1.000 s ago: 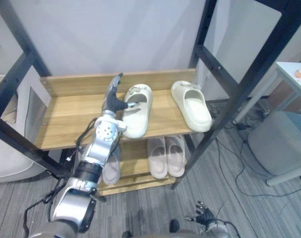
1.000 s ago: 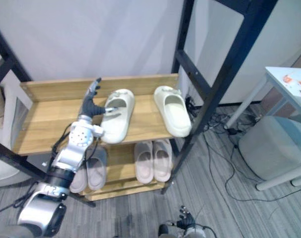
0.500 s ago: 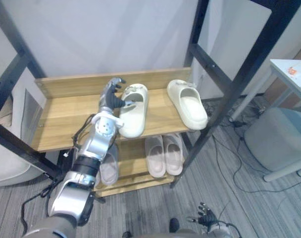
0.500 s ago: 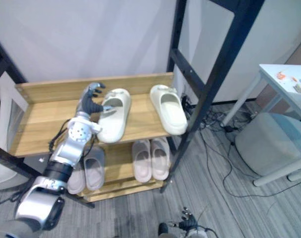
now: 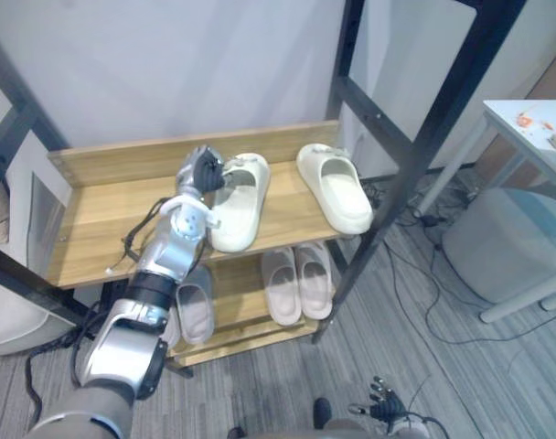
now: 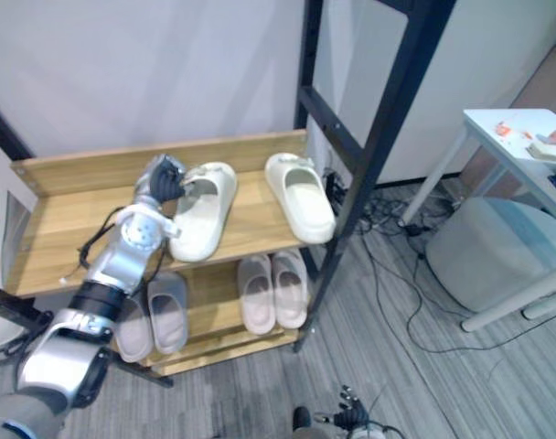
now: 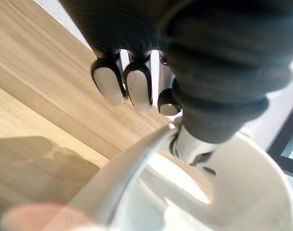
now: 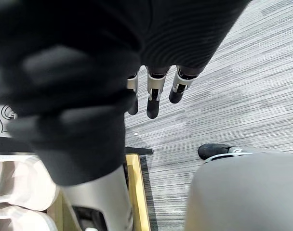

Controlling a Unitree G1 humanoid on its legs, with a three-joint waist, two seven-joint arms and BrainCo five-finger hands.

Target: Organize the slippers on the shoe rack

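The left slipper lies on the upper shelf of the rack. Its long axis runs from about 1 o'clock at the back wall to 7 o'clock at the shelf's front edge. The right slipper lies near it toward 3 o'clock, running from 11 to 5. The two are closest at the back and splay apart at the front, so I judge that pairing them means swinging the left slipper's near end toward 3 o'clock. The left hand is at that slipper's far end, about 11 o'clock from its middle. Its fingers are curled over the outer rim, and it appears to be gripping the rim, not just resting on it. Because the grip is at the far end, the slipper's long body trails toward the robot, and a turn of the wrist should swing it. On the lower shelf a pale pink pair and a grey pair each sit side by side. The right hand hangs low at 5 o'clock over the carpet, well apart from the rack, with its fingers straight and nothing in it, so the left arm is much the nearer.
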